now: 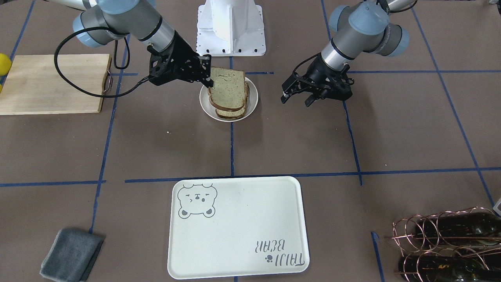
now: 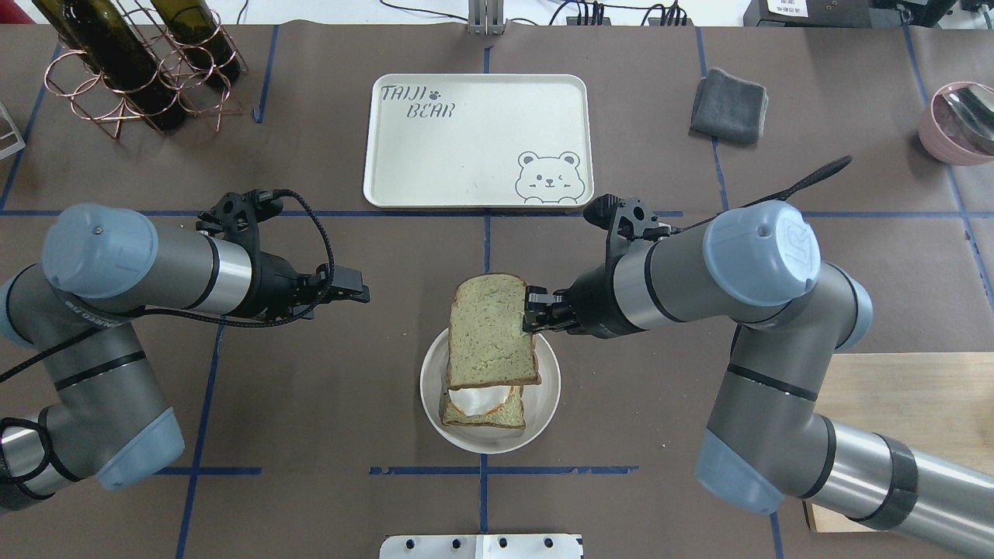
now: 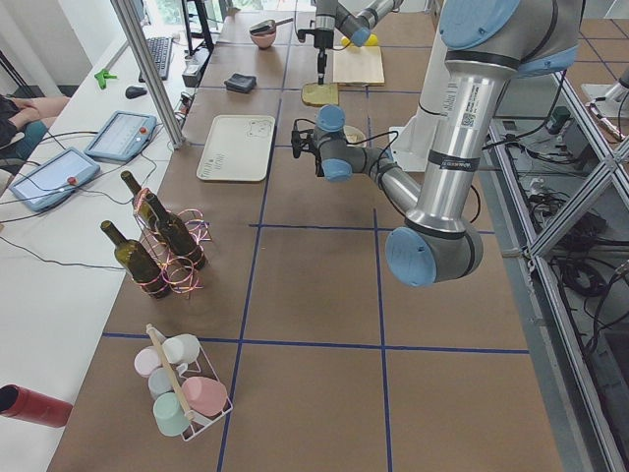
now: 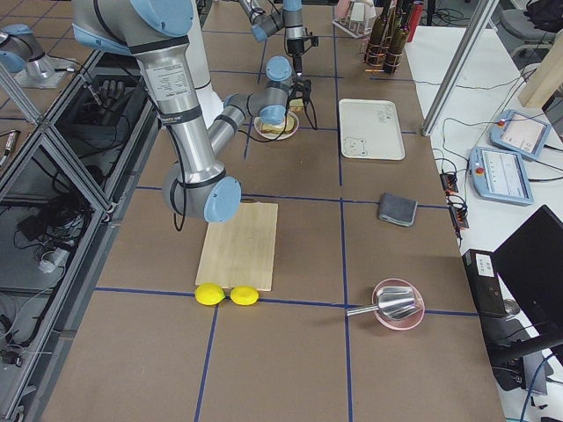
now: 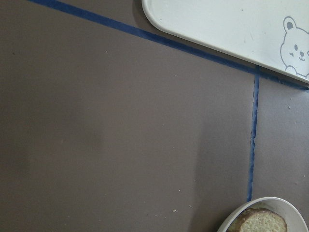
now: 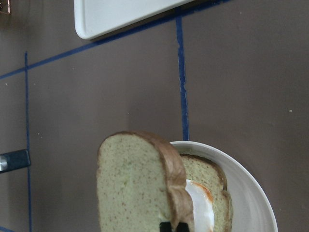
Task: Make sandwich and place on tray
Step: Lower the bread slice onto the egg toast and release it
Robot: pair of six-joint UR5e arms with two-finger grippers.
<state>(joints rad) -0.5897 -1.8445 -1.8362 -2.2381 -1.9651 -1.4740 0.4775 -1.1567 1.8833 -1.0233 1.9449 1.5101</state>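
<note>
My right gripper (image 2: 531,314) is shut on the edge of the top bread slice (image 2: 489,334) and holds it tilted just over the small round white plate (image 2: 435,388). Under it lie the lower bread slice (image 2: 485,418) and the white fried egg (image 6: 200,208) with an orange edge. In the front view the gripper (image 1: 210,78) holds that top slice (image 1: 229,88) over the plate (image 1: 252,105). My left gripper (image 1: 297,97) is open and empty, hovering to the plate's side. The cream bear tray (image 2: 466,155) lies bare nearer the camera than the plate, also in the front view (image 1: 235,235).
A wooden cutting board (image 1: 51,84) lies on my right side, with two lemons (image 4: 227,294) at its end. A grey cloth (image 2: 730,105) lies right of the tray. A copper rack with wine bottles (image 2: 132,62) stands far left. A pink bowl (image 2: 959,120) sits far right.
</note>
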